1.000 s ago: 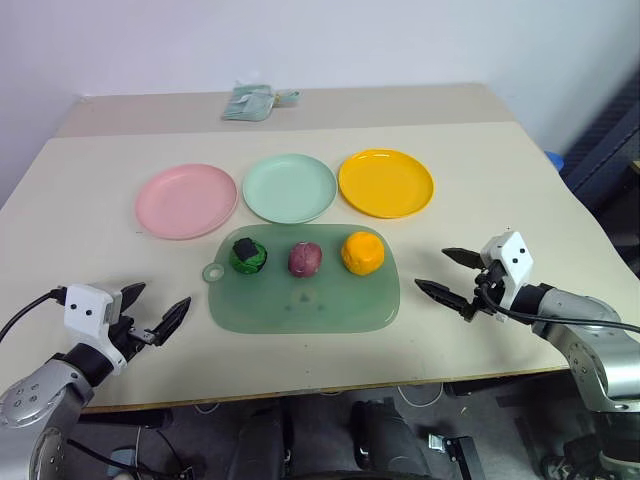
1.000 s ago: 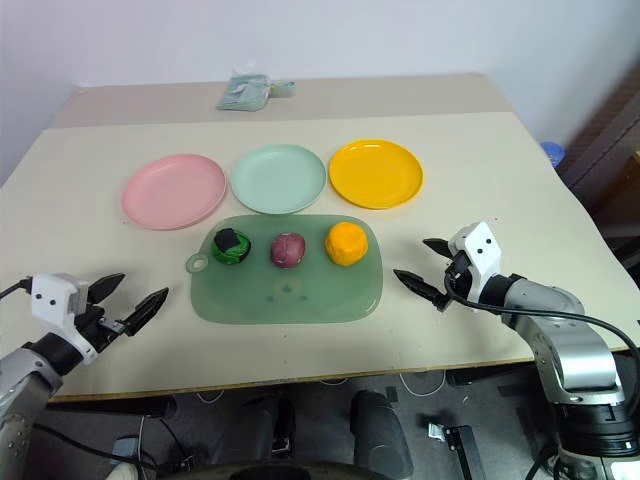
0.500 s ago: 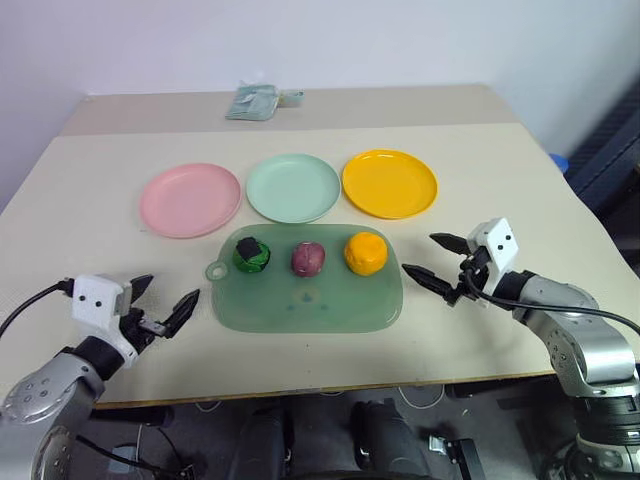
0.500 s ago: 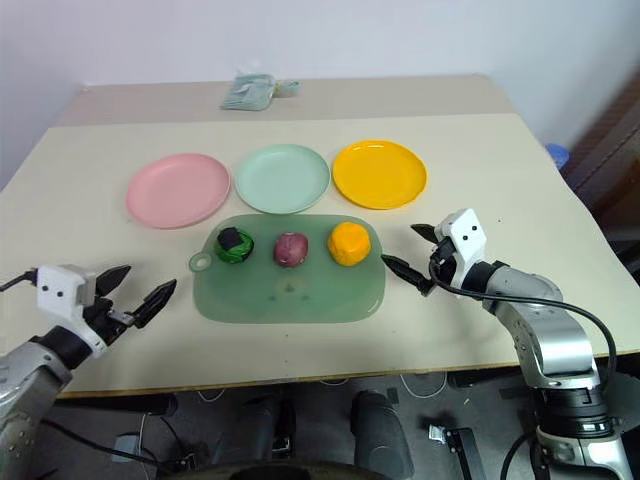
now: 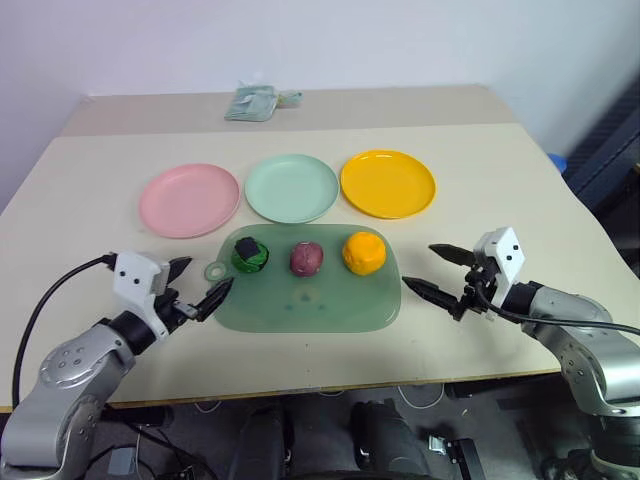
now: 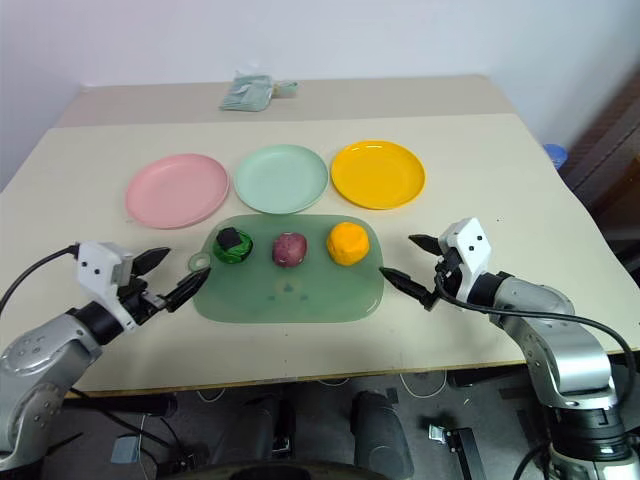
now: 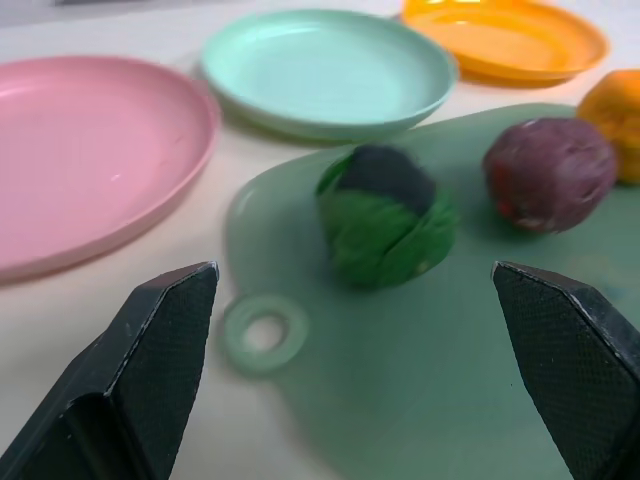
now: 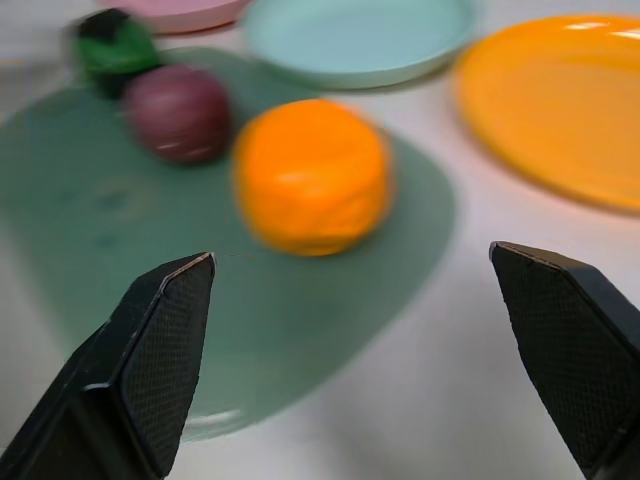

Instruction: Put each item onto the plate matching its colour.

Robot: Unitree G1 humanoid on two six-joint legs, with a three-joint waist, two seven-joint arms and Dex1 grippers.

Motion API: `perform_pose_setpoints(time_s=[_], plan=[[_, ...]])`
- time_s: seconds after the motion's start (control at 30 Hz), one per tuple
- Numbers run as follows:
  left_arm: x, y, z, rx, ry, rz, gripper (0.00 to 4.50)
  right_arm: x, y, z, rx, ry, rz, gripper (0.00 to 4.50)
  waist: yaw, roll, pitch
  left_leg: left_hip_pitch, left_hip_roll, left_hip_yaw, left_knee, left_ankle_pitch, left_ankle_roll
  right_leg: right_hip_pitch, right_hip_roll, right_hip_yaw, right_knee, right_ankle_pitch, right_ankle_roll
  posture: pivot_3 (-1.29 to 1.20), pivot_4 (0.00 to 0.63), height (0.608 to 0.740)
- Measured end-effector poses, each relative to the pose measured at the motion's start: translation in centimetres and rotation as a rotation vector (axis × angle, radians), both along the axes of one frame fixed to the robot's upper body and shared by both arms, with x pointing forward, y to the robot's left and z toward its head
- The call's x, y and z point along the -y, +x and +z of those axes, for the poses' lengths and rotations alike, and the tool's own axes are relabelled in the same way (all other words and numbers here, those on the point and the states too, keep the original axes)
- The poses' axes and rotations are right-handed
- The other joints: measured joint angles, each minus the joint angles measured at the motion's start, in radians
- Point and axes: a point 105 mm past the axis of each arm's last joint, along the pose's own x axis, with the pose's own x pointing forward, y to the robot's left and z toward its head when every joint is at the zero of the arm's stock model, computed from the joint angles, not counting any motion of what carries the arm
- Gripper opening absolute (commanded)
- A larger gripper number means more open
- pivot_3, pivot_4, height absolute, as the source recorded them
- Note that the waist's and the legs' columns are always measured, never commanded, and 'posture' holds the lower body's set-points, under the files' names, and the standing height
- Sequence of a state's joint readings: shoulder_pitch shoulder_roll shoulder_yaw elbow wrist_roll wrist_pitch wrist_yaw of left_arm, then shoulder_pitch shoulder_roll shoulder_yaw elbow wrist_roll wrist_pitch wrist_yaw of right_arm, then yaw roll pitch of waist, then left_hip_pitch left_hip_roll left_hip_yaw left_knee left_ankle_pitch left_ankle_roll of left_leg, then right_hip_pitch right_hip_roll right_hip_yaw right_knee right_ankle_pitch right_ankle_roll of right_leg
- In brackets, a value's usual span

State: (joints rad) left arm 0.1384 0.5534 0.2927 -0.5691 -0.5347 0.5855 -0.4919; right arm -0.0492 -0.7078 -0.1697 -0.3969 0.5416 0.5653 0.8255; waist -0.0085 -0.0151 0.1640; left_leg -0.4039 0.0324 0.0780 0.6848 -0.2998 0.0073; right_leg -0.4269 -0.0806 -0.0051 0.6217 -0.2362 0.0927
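Left eye view: left pincer and right pincer, both open and empty, flank the mat near the bench's front edge, apparently not touching it.

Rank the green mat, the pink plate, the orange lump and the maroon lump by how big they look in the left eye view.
1. green mat
2. pink plate
3. orange lump
4. maroon lump, only slightly smaller than the orange one.

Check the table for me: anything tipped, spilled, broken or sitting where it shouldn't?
Nothing stands out. The green item, maroon item and orange item sit apart in a row on the green mat. The pink plate, mint plate and orange-yellow plate lie flat and bare behind it.
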Motion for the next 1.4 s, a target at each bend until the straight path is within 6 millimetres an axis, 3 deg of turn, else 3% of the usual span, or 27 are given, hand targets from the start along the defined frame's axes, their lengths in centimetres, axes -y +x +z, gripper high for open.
perform_pose_setpoints(time_s=[0.27, 0.47, 0.83, 0.93, 1.1, 1.23, 1.4], plan=[[1.2, 2.0, -1.2, -0.018, 0.010, -0.005, 4.50, -2.1, -2.0, 1.0, -0.003, -0.002, 0.116, 4.46, -0.002, -0.001, 0.000, 0.001, -0.001, 0.000, 0.000, 0.000, 0.000, 0.000, 0.001, 0.000, 0.001, 0.000, 0.000, 0.00, 0.150, 0.740], [1.6, 3.9, -0.8, 0.012, 0.021, 0.020, 4.50, -4.3, -3.0, 1.2, 0.009, 0.007, 0.173, 4.46, 0.002, -0.001, 0.000, 0.000, -0.001, 0.000, 0.000, 0.000, 0.000, 0.000, 0.000, 0.000, 0.001, 0.000, 0.000, 0.00, 0.150, 0.740], [3.7, 5.6, -2.0, -0.018, 0.066, -0.017, 4.50, -5.5, -3.3, 0.6, -0.005, 0.022, 0.185, 4.46, -0.001, -0.001, 0.000, 0.001, -0.001, 0.000, 0.000, 0.000, 0.000, 0.000, 0.000, 0.000, 0.001, 0.000, 0.000, 0.00, 0.150, 0.740], [3.9, 5.7, -2.4, -0.032, 0.078, -0.020, 3.63, -5.6, -3.3, 0.6, -0.005, 0.024, 0.181, 4.50, -0.001, -0.001, 0.000, 0.001, -0.001, 0.000, 0.000, 0.000, 0.000, 0.000, 0.000, 0.000, 0.001, 0.000, 0.001, 0.00, 0.150, 0.740], [3.9, 5.8, -2.5, -0.041, 0.082, -0.017, 1.38, -5.6, -3.2, 0.6, -0.003, 0.025, 0.171, 4.50, -0.001, -0.001, 0.000, 0.001, -0.001, 0.000, 0.000, 0.000, 0.000, 0.000, 0.000, 0.000, 0.002, 0.000, 0.001, 0.00, 0.150, 0.740], [3.7, 6.1, -2.4, -0.037, 0.082, 0.006, 1.23, -5.8, -3.0, 0.7, 0.012, 0.028, 0.165, 4.50, -0.001, -0.001, 0.000, 0.001, -0.001, 0.000, 0.000, 0.000, 0.000, 0.000, 0.000, 0.000, 0.002, 0.000, 0.001, 0.00, 0.150, 0.740], [3.8, 8.9, -0.2, 0.023, 0.007, 0.136, 1.23, -6.5, -2.5, 1.7, 0.066, 0.052, 0.166, 4.50, 0.007, -0.002, 0.000, 0.001, -0.002, -0.001, 0.001, 0.000, 0.000, 0.000, 0.001, 0.000, 0.003, 0.002, 0.003, 0.00, 0.150, 0.740]])
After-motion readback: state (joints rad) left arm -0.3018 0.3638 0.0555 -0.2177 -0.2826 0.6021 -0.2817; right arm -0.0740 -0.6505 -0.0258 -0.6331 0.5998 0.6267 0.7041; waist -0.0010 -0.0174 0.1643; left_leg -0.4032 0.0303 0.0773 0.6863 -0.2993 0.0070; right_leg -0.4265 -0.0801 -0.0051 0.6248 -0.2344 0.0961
